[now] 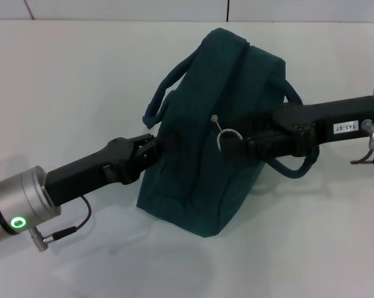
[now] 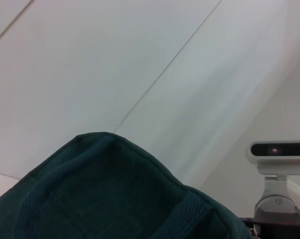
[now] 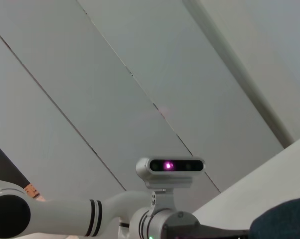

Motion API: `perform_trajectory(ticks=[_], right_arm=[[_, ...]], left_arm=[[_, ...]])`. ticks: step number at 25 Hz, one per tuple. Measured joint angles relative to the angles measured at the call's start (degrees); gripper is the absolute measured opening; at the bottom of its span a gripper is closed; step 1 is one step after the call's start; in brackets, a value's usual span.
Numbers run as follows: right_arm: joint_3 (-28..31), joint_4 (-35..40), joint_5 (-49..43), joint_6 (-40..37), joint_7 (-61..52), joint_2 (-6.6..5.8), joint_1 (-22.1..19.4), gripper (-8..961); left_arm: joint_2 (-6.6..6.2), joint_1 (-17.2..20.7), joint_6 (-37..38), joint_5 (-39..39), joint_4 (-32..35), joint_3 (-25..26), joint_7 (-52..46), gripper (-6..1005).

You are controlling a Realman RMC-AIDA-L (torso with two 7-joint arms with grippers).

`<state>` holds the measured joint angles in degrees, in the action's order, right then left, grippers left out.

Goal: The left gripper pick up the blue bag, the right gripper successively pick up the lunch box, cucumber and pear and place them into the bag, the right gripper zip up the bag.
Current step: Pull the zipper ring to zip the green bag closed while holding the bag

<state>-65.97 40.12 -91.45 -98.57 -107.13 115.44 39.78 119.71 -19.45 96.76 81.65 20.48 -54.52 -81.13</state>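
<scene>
Blue bag [image 1: 199, 143] is sitting upright at frame center in the head view, on the white table [image 1: 69, 74], zipped closed along the top seam. One loop handle [image 1: 165, 93] is sticking out on its left side, the other handle [image 1: 292, 164] is hanging on the right, below the right arm. Metal ring zipper pull [image 1: 227, 138] is at the seam along the bag's top, just right of center.

Left gripper [image 1: 151, 149] is reaching in from lower left, its tip pressing against the bag's left side; cannot tell whether it is pinching fabric or how far its fingers are apart, since dark claw and dark cloth are blending together. Silver wrist segment with green light [image 1: 17, 221] is showing at lower left edge.

Right gripper [image 1: 237, 146] is coming in from the right edge, its tip sitting right at the ring pull; fingers not readable against the bag, so its grip cannot be told. White number label [image 1: 345, 127] is showing on the right arm.

Left wrist view is showing the bag's top corner [image 2: 110, 189] filling the bottom of frame, wall behind. Right wrist view is showing a sliver of bag [image 3: 284, 221] at lower right and the left arm's wrist camera [image 3: 170, 166] at lower center.
</scene>
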Motion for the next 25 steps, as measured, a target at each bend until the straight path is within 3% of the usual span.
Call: perform_trajectory(ticks=[24,25], right_arm=[[-1.5,0.4,-0.4,0.1,-0.7,-0.20,-0.9,719],[-1.5,0.4,-0.3,0.1,-0.9,-0.21,-0.9,688]], left_arm=[[0.00,0.1,0.0,0.0,0.0,0.1,0.0,47],[0.00,0.1,0.0,0.0,0.0,0.1,0.0,47]])
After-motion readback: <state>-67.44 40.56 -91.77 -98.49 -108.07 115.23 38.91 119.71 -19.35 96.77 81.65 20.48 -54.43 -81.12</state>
